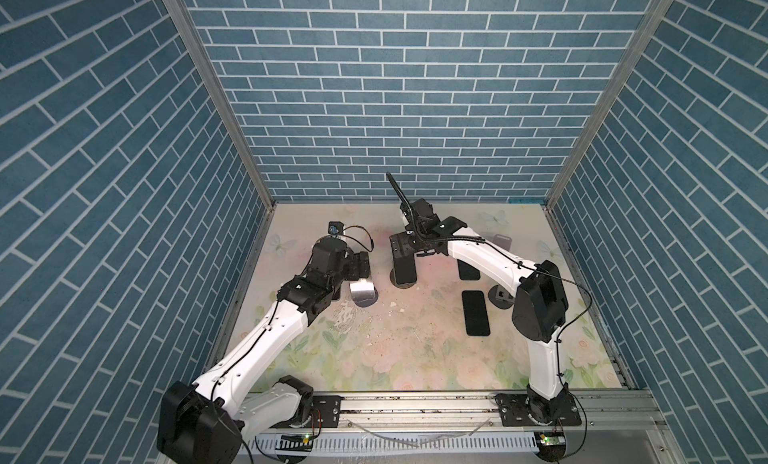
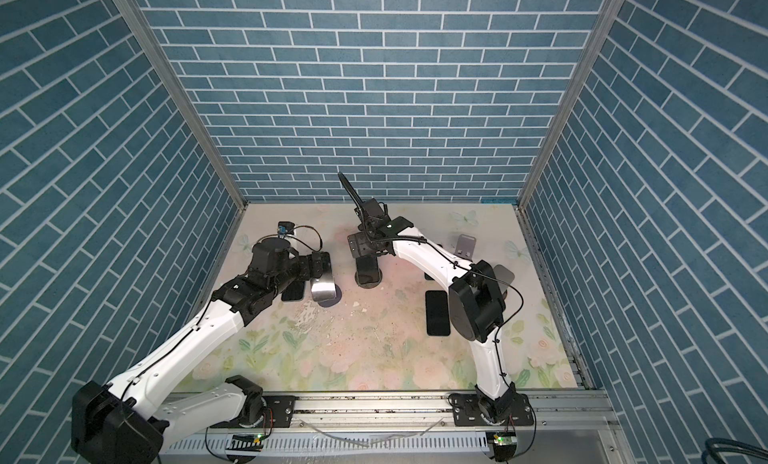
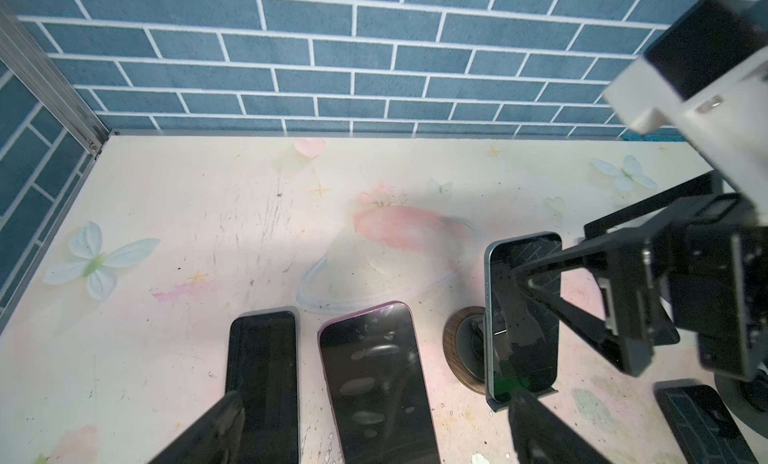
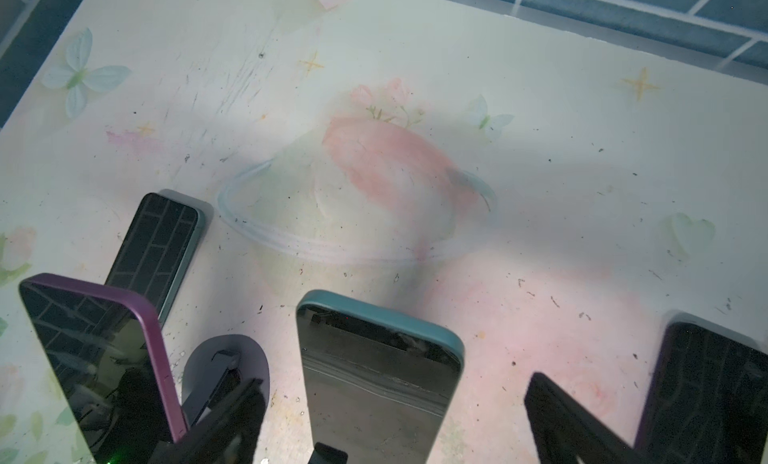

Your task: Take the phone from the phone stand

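Note:
A teal-edged phone (image 4: 374,379) leans upright on a phone stand with a wood-rimmed round base (image 3: 461,345) mid-table. My right gripper (image 4: 392,389) is open and straddles it, with a gap between each finger and the phone's edges; in both top views it hangs over the phone (image 1: 405,269). To the left a purple-edged phone (image 3: 378,383) leans on a second stand with a grey-purple disc base (image 4: 226,366). My left gripper (image 3: 376,399) is open with that phone between its fingers, touching neither.
A black phone (image 3: 264,374) lies flat left of the purple one. Two more phones (image 1: 476,312) (image 1: 468,269) lie flat at the right, near an empty stand (image 1: 500,296) and another (image 1: 503,239) at the back right. Blue brick walls enclose the table.

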Tool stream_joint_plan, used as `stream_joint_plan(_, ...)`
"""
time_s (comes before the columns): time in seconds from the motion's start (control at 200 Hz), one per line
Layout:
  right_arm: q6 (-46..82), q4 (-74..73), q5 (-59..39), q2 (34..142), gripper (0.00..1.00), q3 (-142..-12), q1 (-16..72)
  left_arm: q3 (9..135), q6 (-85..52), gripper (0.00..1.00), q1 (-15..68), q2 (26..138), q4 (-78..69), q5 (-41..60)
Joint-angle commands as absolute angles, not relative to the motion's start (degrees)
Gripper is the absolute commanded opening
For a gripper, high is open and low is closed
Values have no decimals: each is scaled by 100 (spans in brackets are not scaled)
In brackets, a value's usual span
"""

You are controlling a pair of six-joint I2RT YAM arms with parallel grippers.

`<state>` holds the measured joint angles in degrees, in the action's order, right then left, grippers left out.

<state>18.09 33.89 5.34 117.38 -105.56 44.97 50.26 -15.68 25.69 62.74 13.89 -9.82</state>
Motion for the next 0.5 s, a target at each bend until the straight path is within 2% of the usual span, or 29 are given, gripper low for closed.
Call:
stream_joint_plan(0.0, 1818, 3584, 592, 11964, 99, -10952, 4598, 4900, -1425, 100, 2575, 6131, 1143, -1015)
stream_joint_plan(0.29, 2085, 3972, 1127, 12387, 96, -11403, 4702, 4854, -1373, 100, 2569, 6061, 1147, -1022)
stream_joint_plan(0.495, 2254, 4105, 1158, 12524, 89, -11543, 4693, 4847, -1354, 99, 2570, 6082, 1108, -1008)
